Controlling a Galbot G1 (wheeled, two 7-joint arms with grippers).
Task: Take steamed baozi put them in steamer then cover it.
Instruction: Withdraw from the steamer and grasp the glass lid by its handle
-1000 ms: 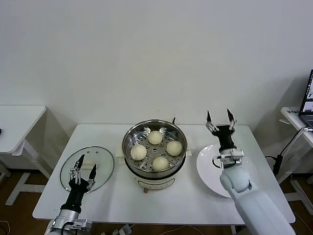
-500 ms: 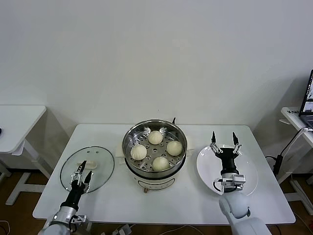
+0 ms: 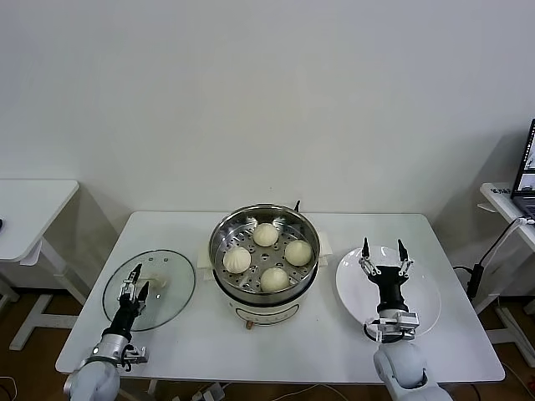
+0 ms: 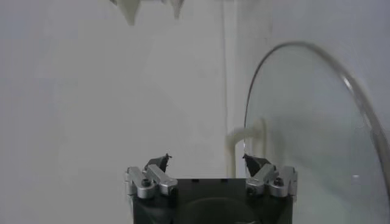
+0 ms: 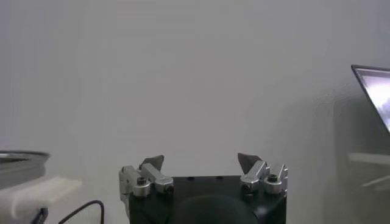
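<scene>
The steamer [image 3: 238,222] stands at the table's middle on its cream base, uncovered. Four baozi lie on its perforated tray: one at the back [image 3: 266,235], one left [image 3: 237,260], one right [image 3: 298,252], one at the front [image 3: 274,279]. The glass cover [image 3: 171,271] lies flat on the table at the left, with its cream handle [image 3: 157,282] at the centre. My left gripper [image 3: 136,280] is open and empty, just above the cover's near part; in the left wrist view [image 4: 207,159] the cover [image 4: 311,134] and handle [image 4: 244,143] lie just beyond it. My right gripper [image 3: 382,251] is open and empty above the white plate.
A white plate [image 3: 422,292] lies empty to the right of the steamer. The steamer's rim [image 5: 18,158] and cream side handle [image 5: 36,189] show in the right wrist view. A second white table [image 3: 29,205] stands far left, a laptop [image 3: 527,167] far right.
My right gripper has come down from a raised spot behind the plate to still well above the plate. My left arm has drawn slightly left, its gripper staying over the cover.
</scene>
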